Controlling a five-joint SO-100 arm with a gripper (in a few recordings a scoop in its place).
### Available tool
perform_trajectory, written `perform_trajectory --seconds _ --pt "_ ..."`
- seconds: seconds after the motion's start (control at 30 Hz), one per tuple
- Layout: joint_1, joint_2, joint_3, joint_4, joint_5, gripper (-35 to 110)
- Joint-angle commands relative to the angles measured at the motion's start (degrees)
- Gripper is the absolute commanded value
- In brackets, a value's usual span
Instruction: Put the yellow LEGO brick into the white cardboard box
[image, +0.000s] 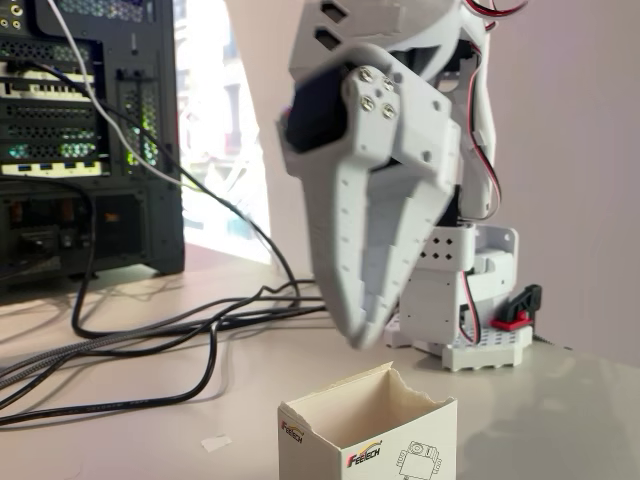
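Observation:
The white cardboard box (372, 442) stands at the bottom middle of the fixed view. Its top is open with a ragged rim, and its front shows a red-black logo and a robot drawing. My white gripper (360, 335) hangs point-down just above and slightly behind the box's opening. Its two fingers lie together down to the tip, with nothing showing between them. The yellow LEGO brick is out of view, and the inside bottom of the box is hidden by its front wall.
The arm's white base (485, 335) with a red-black clamp (518, 310) sits behind the box on the right. Black cables (150, 345) trail over the table at left. A black computer tower (85, 140) stands at the back left.

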Motion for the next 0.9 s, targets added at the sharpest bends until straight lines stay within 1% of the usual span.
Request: perform_trajectory --seconds 0.0,0.1,0.2,0.4,0.87 --pt "6.33 9.49 5.71 -4.75 -12.22 -9" --pt "9.32 12.66 11.78 -7.65 -15.12 -9" --pt "10.02 16.52 17.93 -10.2 -18.72 -9" --pt "10.2 24.08 25.66 -10.72 -18.28 -9" --pt "11.25 35.68 36.12 -10.55 -19.78 -7"
